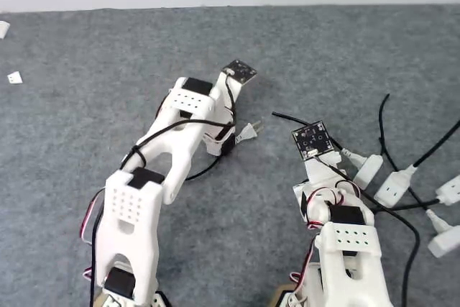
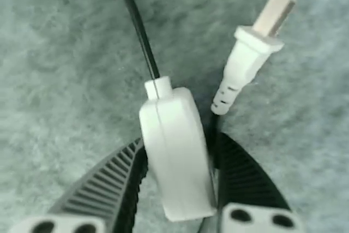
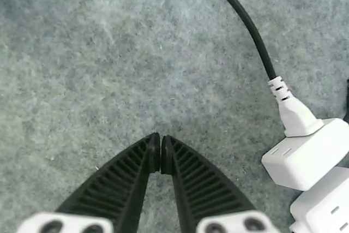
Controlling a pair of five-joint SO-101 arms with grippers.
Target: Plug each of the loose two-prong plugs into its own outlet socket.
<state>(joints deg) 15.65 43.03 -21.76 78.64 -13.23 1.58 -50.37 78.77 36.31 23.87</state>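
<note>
Left claw point(image 2: 179, 150) clamps the socket point(image 2: 172, 115), and the loose plug point(image 2: 248, 58) sits just beside it, prongs pointing away. Right claw point(image 3: 160, 154) is pinched shut on nothing. Danger: the plug's cord point(image 2: 214, 121) seems wedged alongside, so any lift could drag the plug askew.

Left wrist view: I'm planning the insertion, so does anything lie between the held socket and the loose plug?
Nothing visible does: the plug lies just beside the socket in the left gripper, prongs pointing away.
</note>
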